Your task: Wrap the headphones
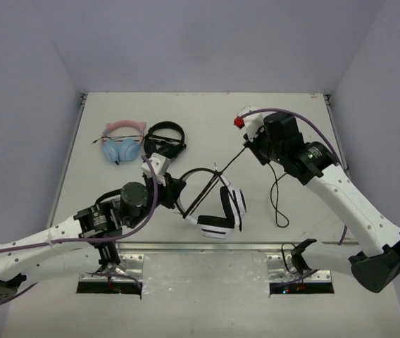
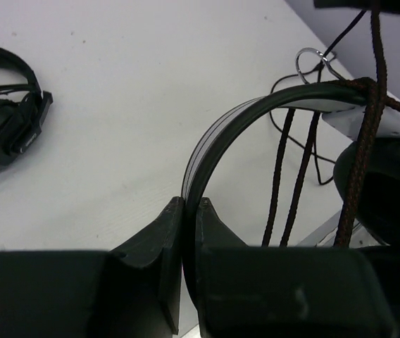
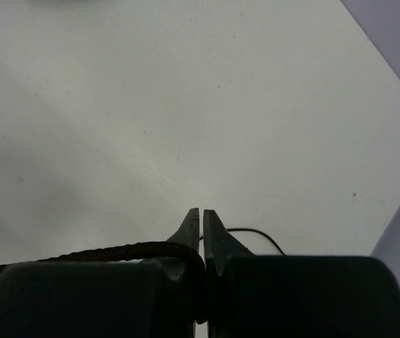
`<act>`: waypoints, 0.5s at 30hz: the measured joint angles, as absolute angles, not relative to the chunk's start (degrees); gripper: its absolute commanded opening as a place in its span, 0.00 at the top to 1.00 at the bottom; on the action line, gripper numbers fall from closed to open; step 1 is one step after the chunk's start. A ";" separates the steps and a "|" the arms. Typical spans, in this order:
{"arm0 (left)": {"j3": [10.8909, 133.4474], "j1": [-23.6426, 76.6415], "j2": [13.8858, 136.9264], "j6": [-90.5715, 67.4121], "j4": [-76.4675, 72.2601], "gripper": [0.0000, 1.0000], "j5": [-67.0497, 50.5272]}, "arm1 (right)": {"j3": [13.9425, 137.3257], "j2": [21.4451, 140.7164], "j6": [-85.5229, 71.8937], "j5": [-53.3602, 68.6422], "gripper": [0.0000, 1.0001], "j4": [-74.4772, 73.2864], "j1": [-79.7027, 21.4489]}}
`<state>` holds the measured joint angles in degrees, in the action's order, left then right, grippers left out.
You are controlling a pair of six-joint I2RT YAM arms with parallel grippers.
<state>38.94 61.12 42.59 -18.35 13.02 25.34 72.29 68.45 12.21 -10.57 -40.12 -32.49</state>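
The white headphones (image 1: 221, 209) with black cushions are held up over the table's front centre, and their headband (image 1: 194, 174) arches to the left. My left gripper (image 1: 175, 191) is shut on the headband (image 2: 256, 113). The black cable (image 1: 229, 160) runs taut from the headband up to my right gripper (image 1: 251, 146), which is shut on it. In the right wrist view the cable (image 3: 101, 251) enters the closed right gripper (image 3: 201, 215) from the left. Two cable strands (image 2: 281, 176) hang across the headband, close to the left gripper (image 2: 189, 204). A slack part of the cable (image 1: 277, 201) lies on the table under the right arm.
The pink-and-blue cat-ear headphones (image 1: 122, 141) and the all-black pair (image 1: 165, 137) lie at the back left, just beyond my left gripper. The black pair also shows in the left wrist view (image 2: 6, 120). A metal strip (image 1: 207, 248) runs along the table's front edge.
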 measured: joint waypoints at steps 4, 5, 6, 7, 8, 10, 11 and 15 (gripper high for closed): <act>42.04 61.17 39.11 -17.76 15.92 1.00 24.47 | 70.17 68.49 9.41 -4.08 0.99 -38.19 -30.96; 42.72 61.17 38.65 -17.50 16.88 1.00 24.58 | 69.58 68.29 8.32 -2.07 0.99 -37.17 -30.92; 43.53 61.17 38.30 -17.37 18.06 1.00 24.75 | 68.31 67.85 7.07 -0.03 0.99 -35.46 -30.85; 44.62 61.17 38.22 -17.30 19.25 1.00 25.17 | 66.24 66.87 5.72 1.98 0.96 -33.23 -30.76; 45.60 61.17 38.20 -17.26 19.75 1.00 25.41 | 63.83 65.49 4.10 4.14 0.89 -31.07 -30.61; 47.70 61.21 38.20 -17.15 19.86 1.00 25.45 | 56.29 60.86 -0.49 9.13 0.85 -24.62 -29.87; 48.95 61.30 38.24 -17.08 19.68 1.00 25.17 | 53.10 58.63 -2.46 11.49 0.85 -22.26 -29.50; 54.22 61.73 39.22 -17.28 15.99 1.00 23.20 | 42.28 52.97 -12.08 21.82 0.92 -8.08 -28.88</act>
<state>54.22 61.73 39.22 -17.28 15.99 23.20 42.28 52.97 -12.08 21.82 -8.08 -28.88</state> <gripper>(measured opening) 0.056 0.132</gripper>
